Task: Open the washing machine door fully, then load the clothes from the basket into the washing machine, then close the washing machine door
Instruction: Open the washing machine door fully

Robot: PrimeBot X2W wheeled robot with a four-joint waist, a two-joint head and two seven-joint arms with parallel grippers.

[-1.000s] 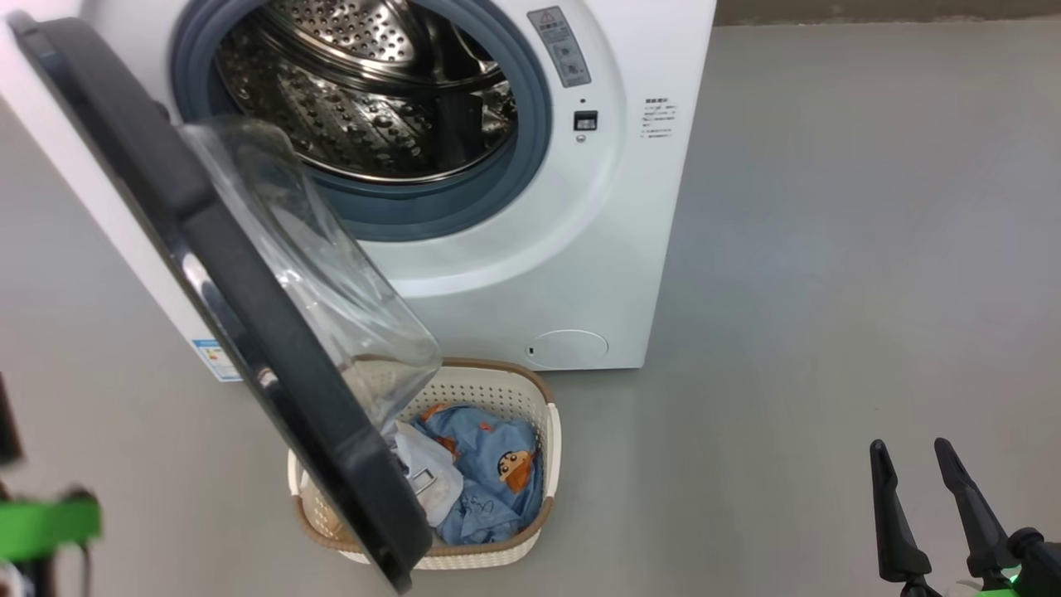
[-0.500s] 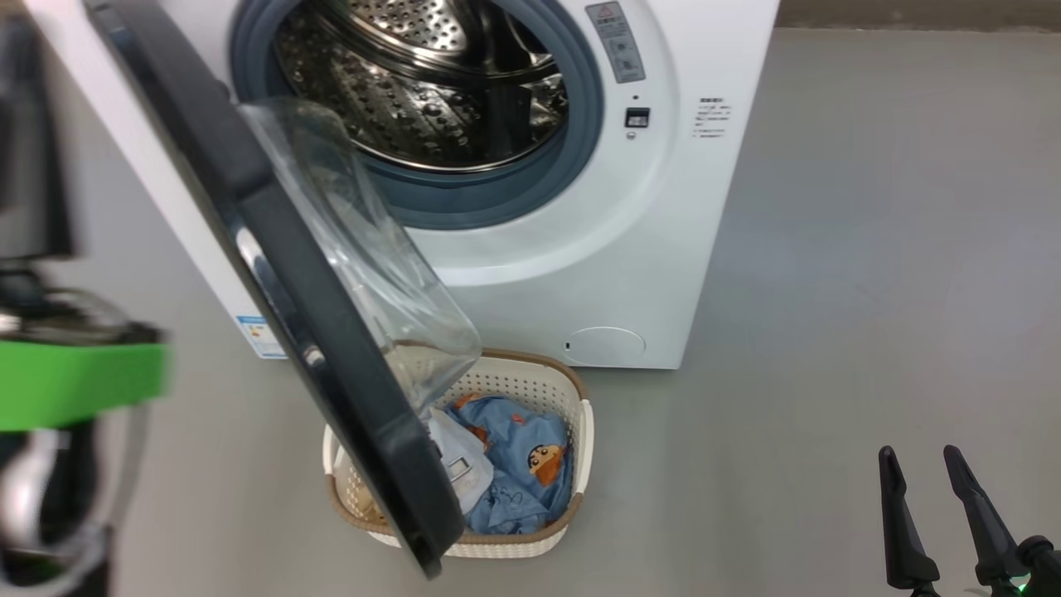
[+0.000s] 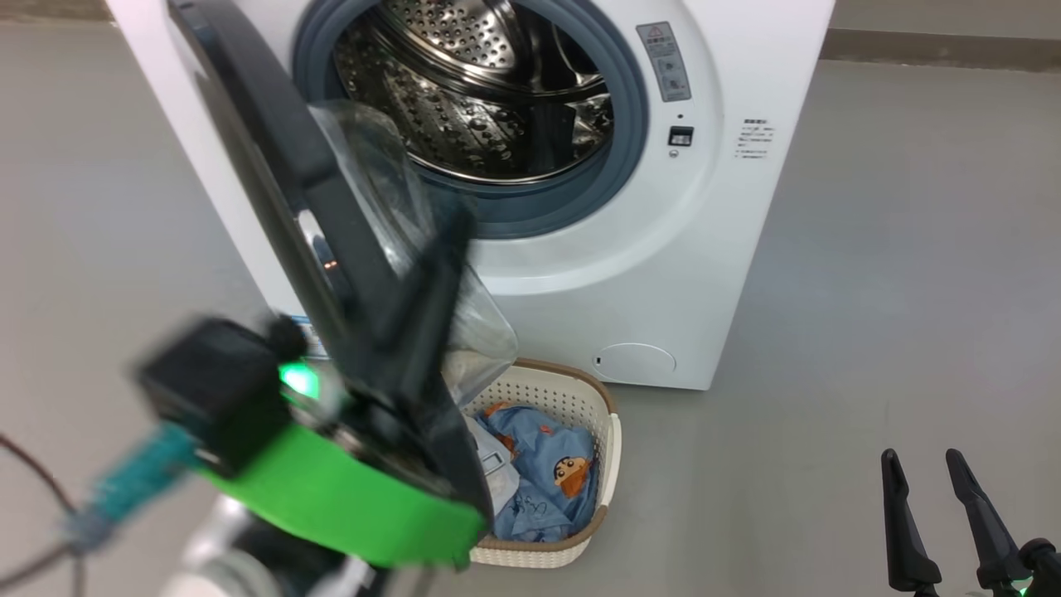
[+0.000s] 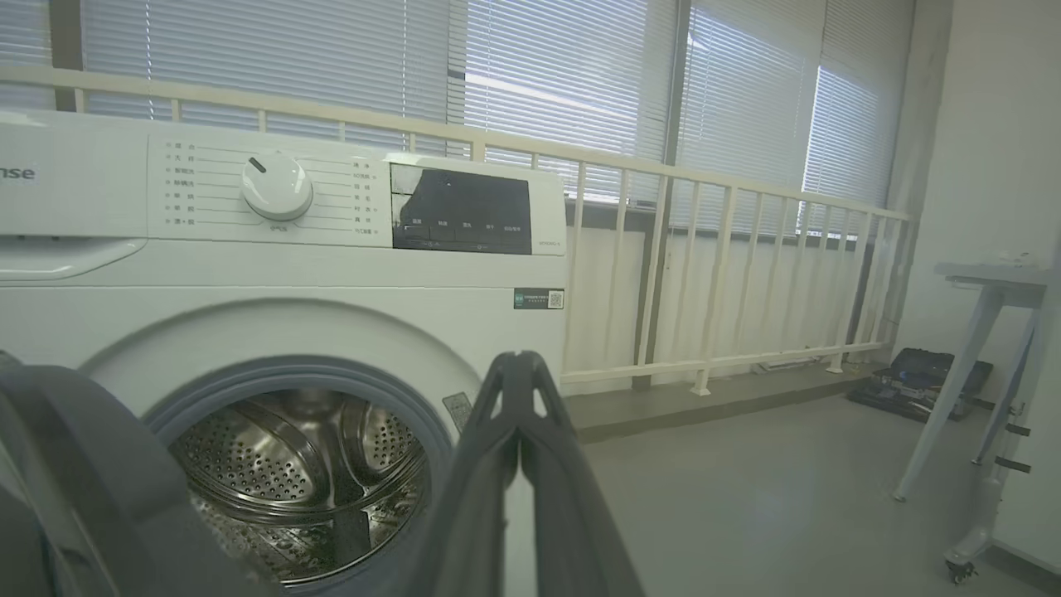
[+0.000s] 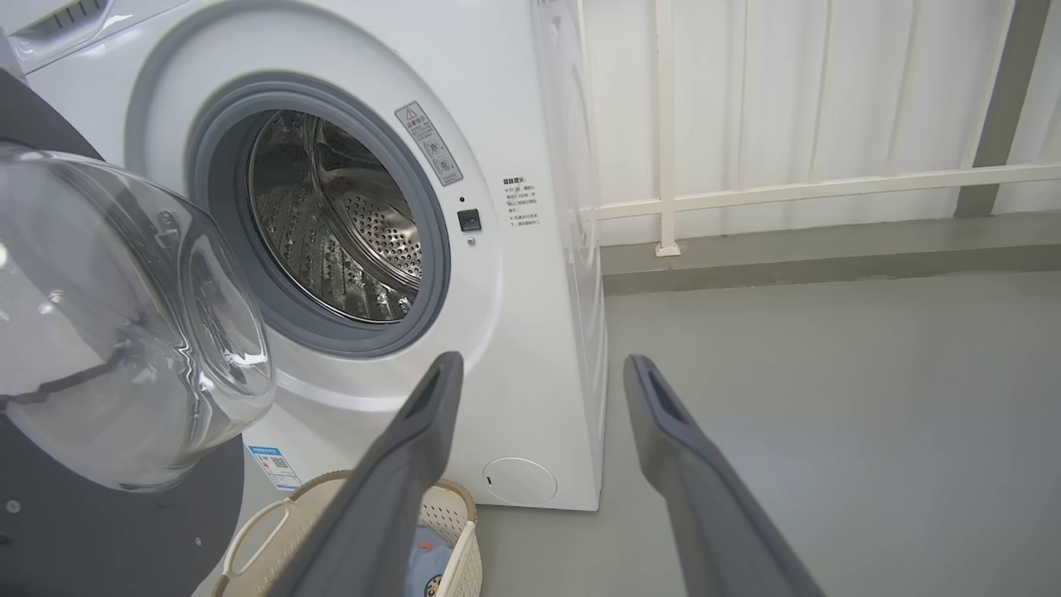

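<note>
Grey floor (image 3: 870,249) fronts the washing machine (image 3: 713,274); its door (image 3: 273,141) hangs half-open above the basket (image 3: 612,448) of clothes (image 3: 543,477). My left claw (image 4: 520,390) — pressed together — sits by the door's glass and, I judge, could glance off, leaving the basket covered; right claw (image 3: 921,460) spread.

- One washing machine (image 3: 729,274), one door (image 3: 273,141).
- One basket (image 3: 564,396), left of the right end effector (image 3: 921,456).
- Two clothes (image 3: 543,468) visible inside: one blue, one white.
- Two end effectors, counting the left end effector (image 4: 520,365).
</note>
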